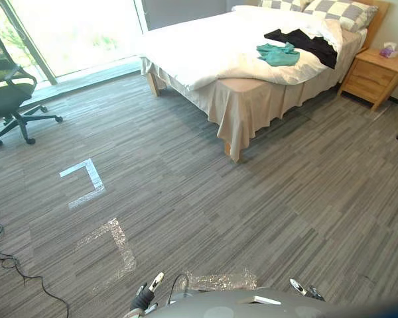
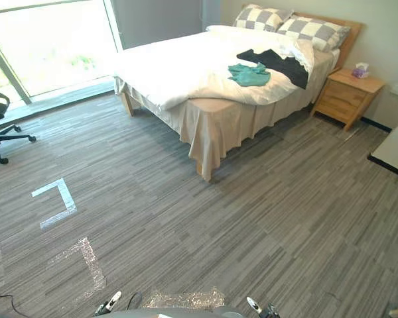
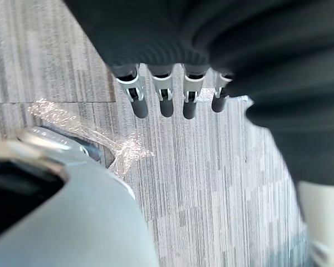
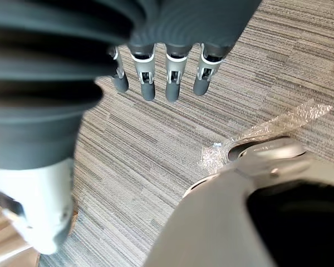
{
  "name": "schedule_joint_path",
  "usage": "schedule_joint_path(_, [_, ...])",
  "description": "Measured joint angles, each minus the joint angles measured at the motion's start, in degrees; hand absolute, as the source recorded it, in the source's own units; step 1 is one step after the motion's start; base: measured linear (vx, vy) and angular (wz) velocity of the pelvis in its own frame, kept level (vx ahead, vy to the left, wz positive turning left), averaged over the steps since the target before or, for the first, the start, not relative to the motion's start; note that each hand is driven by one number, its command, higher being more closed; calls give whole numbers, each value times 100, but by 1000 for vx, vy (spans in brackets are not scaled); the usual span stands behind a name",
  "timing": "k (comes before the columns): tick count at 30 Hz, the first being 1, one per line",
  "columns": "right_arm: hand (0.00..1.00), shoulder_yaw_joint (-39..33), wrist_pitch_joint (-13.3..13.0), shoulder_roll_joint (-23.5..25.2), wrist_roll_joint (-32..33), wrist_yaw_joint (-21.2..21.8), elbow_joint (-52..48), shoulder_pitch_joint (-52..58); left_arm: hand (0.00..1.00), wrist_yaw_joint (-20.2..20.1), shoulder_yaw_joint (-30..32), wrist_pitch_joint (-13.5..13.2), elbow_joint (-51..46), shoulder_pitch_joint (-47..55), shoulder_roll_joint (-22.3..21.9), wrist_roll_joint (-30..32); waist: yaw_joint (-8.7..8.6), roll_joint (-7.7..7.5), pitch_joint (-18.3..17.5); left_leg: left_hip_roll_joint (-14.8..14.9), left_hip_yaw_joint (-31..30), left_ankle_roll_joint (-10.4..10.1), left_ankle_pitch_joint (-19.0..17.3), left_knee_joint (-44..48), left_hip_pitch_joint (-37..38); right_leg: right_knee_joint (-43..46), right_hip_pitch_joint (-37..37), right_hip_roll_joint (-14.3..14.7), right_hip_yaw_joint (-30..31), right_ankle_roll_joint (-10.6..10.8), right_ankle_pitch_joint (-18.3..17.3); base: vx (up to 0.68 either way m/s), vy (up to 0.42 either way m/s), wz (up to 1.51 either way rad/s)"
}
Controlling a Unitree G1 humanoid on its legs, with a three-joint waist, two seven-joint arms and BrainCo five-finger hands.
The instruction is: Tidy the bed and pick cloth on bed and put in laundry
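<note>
A bed point(image 1: 205, 46) with a white duvet stands at the far side of the room. A teal cloth point(image 1: 278, 54) lies crumpled on it near the foot-side edge, and a black cloth point(image 1: 304, 41) lies just behind, toward the checked pillows point(image 1: 348, 12). My left hand point(image 1: 148, 291) hangs low at the bottom of the eye views, far from the bed; its fingers point(image 3: 163, 97) are straight over the floor and hold nothing. My right hand point(image 1: 300, 289) hangs likewise, fingers point(image 4: 172, 78) straight and empty.
A wooden nightstand point(image 1: 376, 74) with a tissue box stands right of the bed. A black office chair point(image 1: 6, 93) is at far left by the window. White tape marks point(image 1: 86, 179) lie on the grey striped carpet between me and the bed.
</note>
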Motion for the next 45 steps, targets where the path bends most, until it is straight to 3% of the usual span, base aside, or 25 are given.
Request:
schedule_joint_path(5, [0, -315, -47, 79, -3, 33, 0, 24, 0, -232, 60, -7, 6, 27, -43, 349, 2, 28, 15, 4, 182, -79, -33, -159, 294, -419, 354, 29, 4, 76, 176, 123, 40, -10])
schedule_joint_path(14, [0, -353, -76, 80, 4, 31, -4, -7, 0, -476, 46, 206, -12, -125, 4, 884, 108, 50, 121, 1, 335, -205, -101, -204, 410, -700, 511, 37, 3, 286, 307, 44, 12, -8])
schedule_joint_path(23, [0, -353, -121, 109, 86, -51, -22, -147, 0, -881, -114, 469, -62, -180, 107, 1008, 120, 40, 189, 10, 619, -262, -112, -327, 488, -739, 429, 66, 104, 284, 313, -27, -27, -16])
schedule_joint_path(26, [0, -356, -146, 189, 222, -159, -191, -145, 0, -986, -130, 490, -242, -181, 105, 1128, 107, 41, 333, 54, 781, -328, -184, -309, 475, -675, 330, 102, 203, 190, 284, -55, -48, -27])
schedule_joint_path(27, [0, -347, -167, 215, 370, -187, -278, -130, 0, -1034, -180, 484, -295, -183, 113, 1179, 111, 53, 389, 107, 870, -291, -295, -225, 408, -338, 119, 134, 241, 58, 103, -71, -64, -38])
schedule_joint_path(28, [0, -330, -168, 261, 499, -230, -402, -135, 0, -1094, -198, 492, -448, -187, 128, 1181, 121, 46, 489, 136, 994, -285, -390, -47, 342, 371, -255, 98, 294, 61, -275, -68, -65, -41])
schedule_joint_path(30, [0, -291, -163, 333, 729, -279, -528, -126, 0, -1093, -272, 489, -635, -196, 249, 1166, 116, -124, 614, 99, 1159, -113, -604, 281, 151, 1579, -917, -129, 65, 119, -846, -64, -78, -40])
schedule_joint_path(32, [0, -194, -119, 323, 832, -298, -625, -144, 0, -1087, -325, 502, -680, -233, 351, 1160, 132, -240, 753, 171, 1418, -97, -830, 663, 75, 2847, -1560, -402, -373, 144, -953, 27, -112, -64])
schedule_joint_path(33, [0, -181, -83, 327, 860, -311, -696, -165, 0, -1090, -380, 504, -682, -237, 400, 1158, 118, -188, 913, 289, 1572, -129, -972, 928, 76, 3715, -1926, -633, -719, 127, -969, 103, -106, -71])
schedule_joint_path(35, [0, -241, 8, 325, 864, -305, -688, -161, 0, -1087, -415, 515, -684, -341, 422, 1156, 46, -171, 994, 571, 1719, -294, -1214, 1289, 113, 4413, -2321, -971, -1187, 152, -1112, 177, -125, -53])
schedule_joint_path(38, [0, -353, 56, 402, 927, -259, -733, -177, 0, -1090, -528, 558, -685, -530, 454, 1153, -87, -103, 1174, 1037, 1730, -600, -1422, 1405, 331, 3859, -2479, -1020, -1310, 293, -1160, 322, -304, -23])
schedule_joint_path(39, [0, -374, 54, 433, 1022, -255, -782, -153, 0, -1084, -572, 640, -674, -655, 475, 1153, -124, -107, 1214, 1233, 1737, -787, -1523, 1347, 494, 3212, -2618, -1085, -1233, 380, -908, 411, -443, -10])
schedule_joint_path(40, [0, -397, 55, 437, 1028, -246, -764, -156, 0, -1058, -580, 644, -631, -684, 476, 1154, -136, -101, 1295, 1337, 1747, -876, -1573, 1279, 683, 3114, -2571, -1119, -1361, 117, -572, 380, -376, -9])
schedule_joint_path(41, [0, -399, 49, 456, 1022, -245, -748, -181, 0, -1049, -598, 647, -618, -720, 490, 1153, -138, -121, 1298, 1333, 1741, -896, -1595, 1249, 717, 3106, -2458, -1066, -1421, 19, -645, 313, -233, -8])
schedule_joint_path(42, [0, -438, -16, 409, 1008, -245, -646, -279, 0, -1060, -698, 647, -638, -781, 483, 1152, -143, -11, 1411, 1288, 1687, -874, -1552, 1023, 942, 3187, -2301, -959, -1524, 98, -804, 361, -236, 5])
schedule_joint_path(43, [0, -535, -153, 417, 981, -217, -575, -273, 0, -1056, -807, 610, -651, -783, 360, 1155, -252, 62, 1506, 1221, 1767, -801, -1027, 696, 1335, 4205, -2495, -1085, -1414, 336, -799, 329, -210, 11])
schedule_joint_path(44, [0, -580, -164, 383, 985, -200, -582, -277, 0, -1055, -801, 605, -650, -780, 343, 1157, -260, 99, 1544, 1259, 1810, -886, -980, 630, 1433, 4430, -2619, -1116, -1374, 294, -926, 297, -248, 21])
schedule_joint_path(45, [0, -550, -166, 409, 835, -178, -578, -132, 0, -1053, -716, 598, -598, -698, 339, 1151, -268, -24, 1386, 1272, 1803, -1024, -909, 640, 1626, 3874, -2693, -1257, -1200, 154, -1082, 291, -334, 6])
